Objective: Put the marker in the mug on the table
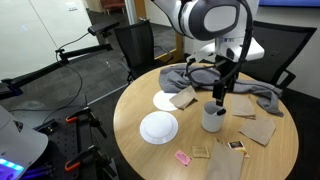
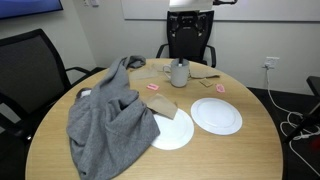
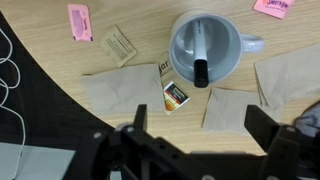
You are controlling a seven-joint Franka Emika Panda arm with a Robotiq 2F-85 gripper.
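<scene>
Hand (image 3: 200,128) wide apart, empty | marker (image 3: 199,55) standing in mug (image 3: 224,46) | mug on table (image 3: 60,85)

Round tan wood table (image 1: 135,108), in both exterior views. On it I see a white mug (image 1: 213,118), upright, away from the edge. There are two white plates: one (image 1: 158,127) nearer the edge, the other (image 1: 166,100) just beside it and partly covered by a brown napkin (image 1: 182,97). A grey cloth (image 2: 110,115) lies crumpled over one side and reaches a plate's edge. In my wrist view more napkins (image 3: 115,88) lie flat around the mug. Pink packets (image 3: 80,20) and a tan packet (image 3: 120,45) lie apart from the mug. An orange-black packet (image 3: 177,95) sits just beside it.
</scene>
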